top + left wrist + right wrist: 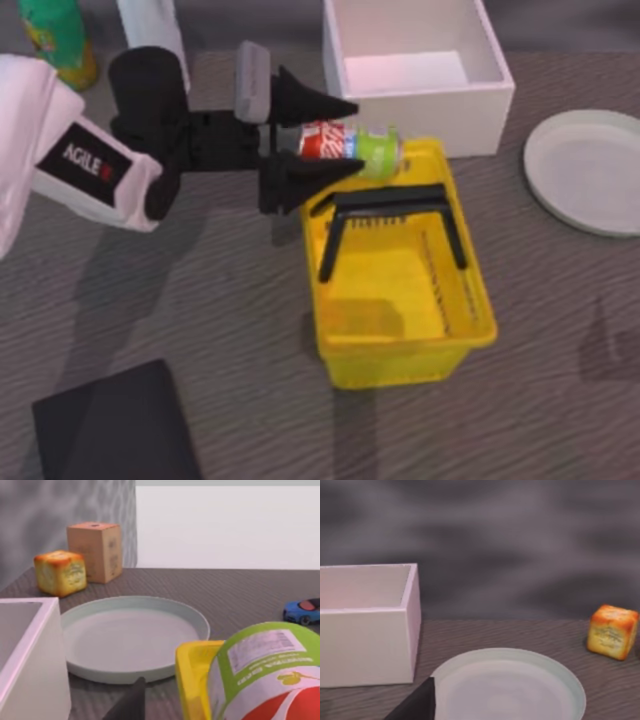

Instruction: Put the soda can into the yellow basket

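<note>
1. The main risk, as we judge it: the soda can [350, 146] lies on its side in our left hand [345, 138], over the far rim of the yellow basket [470, 300], not over the middle of it. Released here, it could strike that rim and roll off toward the white box [420, 110] just beyond the hand, instead of dropping inside.
2. A second risk: the basket's black handle [390, 205] stands up just on the near side of the hand. Carrying the can further over the basket without staying above the handle could snag it and shove or tip the basket.
3. A third risk: the can is held lying flat, by its red end, with the green end sticking out past the fingertips. A light grip might let it swing or slide out early.
4. Our left hand is partly open, its two black fingers [310, 100] closed onto the can from either side; it holds the can and touches nothing else we can see.
5. In the left wrist view the can [270, 680] fills the near corner, with the basket's rim [192, 680] directly beside it and a pale plate [130, 635] on the table [240, 595] ahead of the hand.
6. Our right hand [415, 705] is out of the top view; only one dark fingertip shows in its own wrist view, beside the plate, so we cannot tell how far open it is.
</note>
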You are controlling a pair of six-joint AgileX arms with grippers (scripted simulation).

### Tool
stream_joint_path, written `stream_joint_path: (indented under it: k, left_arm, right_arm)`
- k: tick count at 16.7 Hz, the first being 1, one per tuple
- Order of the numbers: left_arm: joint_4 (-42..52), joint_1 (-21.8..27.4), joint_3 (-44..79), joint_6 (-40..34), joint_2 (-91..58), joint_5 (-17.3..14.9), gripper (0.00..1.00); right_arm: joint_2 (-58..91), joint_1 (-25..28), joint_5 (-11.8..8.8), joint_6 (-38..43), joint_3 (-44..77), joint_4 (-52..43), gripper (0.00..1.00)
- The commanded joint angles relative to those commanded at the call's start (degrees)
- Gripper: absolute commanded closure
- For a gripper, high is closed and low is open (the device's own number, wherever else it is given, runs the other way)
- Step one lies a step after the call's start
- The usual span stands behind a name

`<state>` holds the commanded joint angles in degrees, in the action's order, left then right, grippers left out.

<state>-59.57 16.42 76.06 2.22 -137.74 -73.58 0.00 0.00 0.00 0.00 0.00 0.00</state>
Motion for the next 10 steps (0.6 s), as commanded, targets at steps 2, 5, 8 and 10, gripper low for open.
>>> stream_joint_path:
  k: [2,5,8,10]
  left_arm:
    - [0.0,0.0,0.0,0.0,0.0,0.0,0.0]
    - [0.0,0.0,0.0,0.0,0.0,0.0,0.0]
    - [0.1,0.2,0.1,0.0,0.1,0.1,0.0]
    - [0.3,0.1,-0.1,-0.1,0.6,0.4,0.0]
  right_arm:
    - [0.0,0.0,0.0,0.0,0.0,0.0,0.0]
    - [0.0,0.0,0.0,0.0,0.0,0.0,0.0]
    - [0.0,0.0,0.0,0.0,0.0,0.0,0.0]
    - [0.5,0.2,-0.1,-0.3,0.5,-0.4,0.0]
